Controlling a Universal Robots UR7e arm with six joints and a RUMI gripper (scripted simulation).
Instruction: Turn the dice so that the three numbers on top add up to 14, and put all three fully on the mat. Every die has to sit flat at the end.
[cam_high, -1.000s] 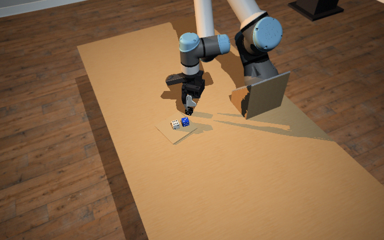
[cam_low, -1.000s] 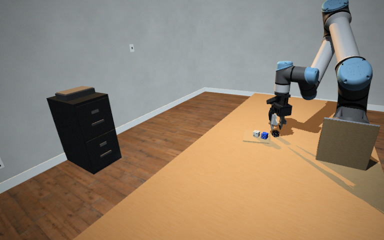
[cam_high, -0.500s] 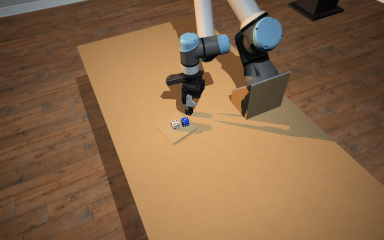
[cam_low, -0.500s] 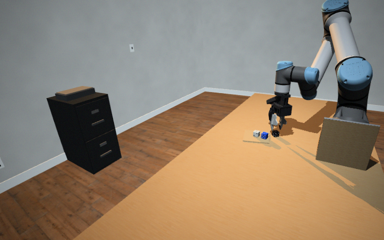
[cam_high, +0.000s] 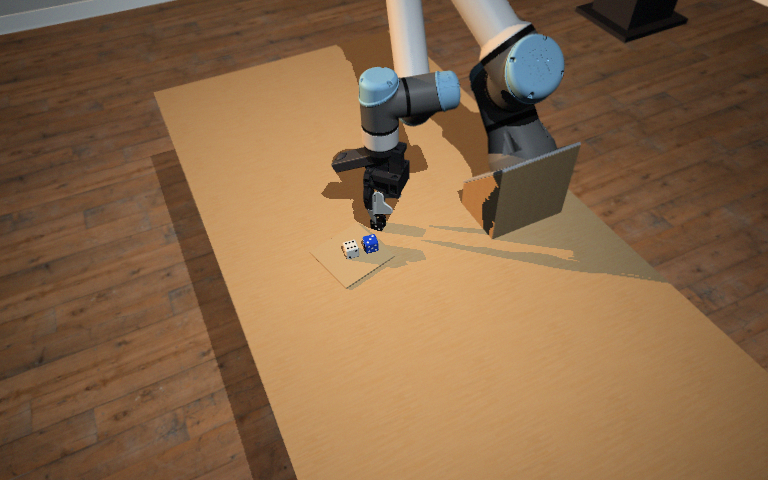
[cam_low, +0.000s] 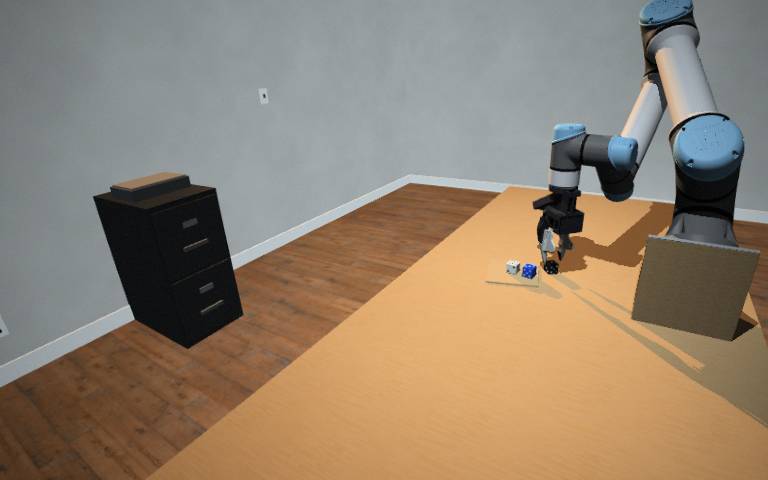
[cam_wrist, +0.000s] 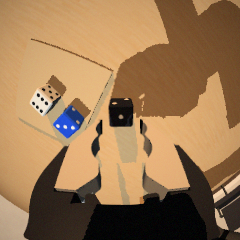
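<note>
A black die (cam_high: 377, 224) (cam_low: 551, 267) (cam_wrist: 121, 111) sits on the table just past the far corner of the small tan mat (cam_high: 351, 271) (cam_low: 501, 277) (cam_wrist: 50, 60). My gripper (cam_high: 378, 219) (cam_low: 550, 260) (cam_wrist: 121, 120) points straight down over it. The fingers are partly closed, and their tips straddle the die with a little room on each side. A white die (cam_high: 350, 248) (cam_low: 512, 266) (cam_wrist: 44, 99) and a blue die (cam_high: 370, 243) (cam_low: 528, 271) (cam_wrist: 69, 121) sit flat side by side on the mat, close to the black die.
A grey-brown board (cam_high: 526, 192) (cam_low: 693, 288) stands tilted in front of the arm's base, right of the dice. The long wooden table (cam_high: 453, 367) (cam_low: 424, 396) carries everything. A black filing cabinet (cam_low: 169, 254) stands on the floor far to the left.
</note>
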